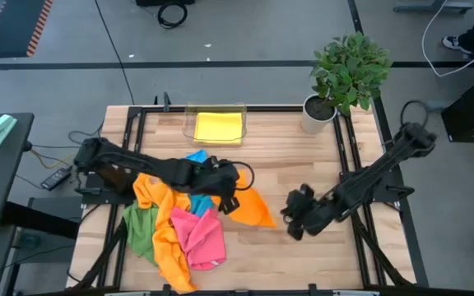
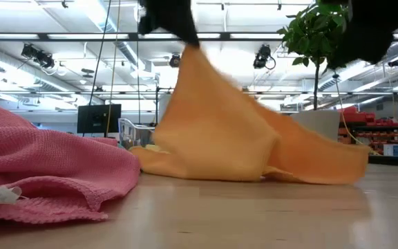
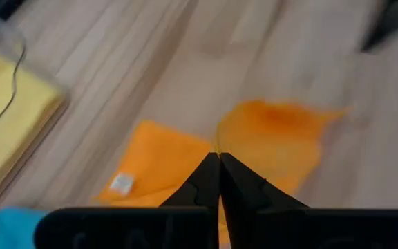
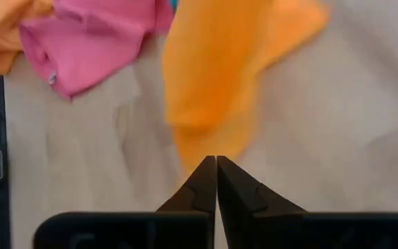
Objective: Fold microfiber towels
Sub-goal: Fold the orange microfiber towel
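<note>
Orange towel [image 1: 255, 209] lifted at one corner (rest draped on table), others heaped [image 1: 175, 230] beside it

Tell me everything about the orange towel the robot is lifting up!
The orange towel is a soft, fuzzy-looking cloth in bright solid orange. The left gripper is shut on one edge and holds that part up, so it hangs like a tent while the rest drapes in folds on the wooden table. A small white tag shows on it. It lies beside the pile of coloured towels.

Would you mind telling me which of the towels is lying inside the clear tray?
The yellow towel, folded flat in the clear tray at the table's far edge; the rest lie loose in the pile.
</note>
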Available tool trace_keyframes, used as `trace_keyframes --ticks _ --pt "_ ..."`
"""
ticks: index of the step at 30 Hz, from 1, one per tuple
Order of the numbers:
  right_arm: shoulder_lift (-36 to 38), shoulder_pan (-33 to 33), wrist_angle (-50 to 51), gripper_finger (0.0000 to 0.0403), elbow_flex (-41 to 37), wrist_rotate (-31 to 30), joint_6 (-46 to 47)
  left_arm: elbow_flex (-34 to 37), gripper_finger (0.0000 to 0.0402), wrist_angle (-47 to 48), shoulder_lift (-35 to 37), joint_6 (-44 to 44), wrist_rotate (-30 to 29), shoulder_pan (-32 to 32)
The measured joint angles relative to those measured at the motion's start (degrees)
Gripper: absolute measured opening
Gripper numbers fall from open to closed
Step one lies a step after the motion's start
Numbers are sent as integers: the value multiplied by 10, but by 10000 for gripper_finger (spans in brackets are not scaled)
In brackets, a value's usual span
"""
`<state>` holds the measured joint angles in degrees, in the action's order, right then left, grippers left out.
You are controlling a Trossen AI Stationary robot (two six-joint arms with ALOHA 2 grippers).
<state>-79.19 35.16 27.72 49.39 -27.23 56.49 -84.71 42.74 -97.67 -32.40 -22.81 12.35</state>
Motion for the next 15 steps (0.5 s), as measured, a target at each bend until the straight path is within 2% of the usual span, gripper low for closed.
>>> trace_keyframes --ticks 3,6,10,15 --pt "-62 0 -41 58 0 32 46 0 8 9 -35 16 25 -22" --pt "-104 7 -51 98 0 38 71 0 7 4 -65 46 54 -36" --pt "-117 14 -22 157 -1 44 162 0 15 7 -89 79 102 -43" --pt "-107 9 -53 221 -1 53 197 -1 6 1 -95 105 112 -43"
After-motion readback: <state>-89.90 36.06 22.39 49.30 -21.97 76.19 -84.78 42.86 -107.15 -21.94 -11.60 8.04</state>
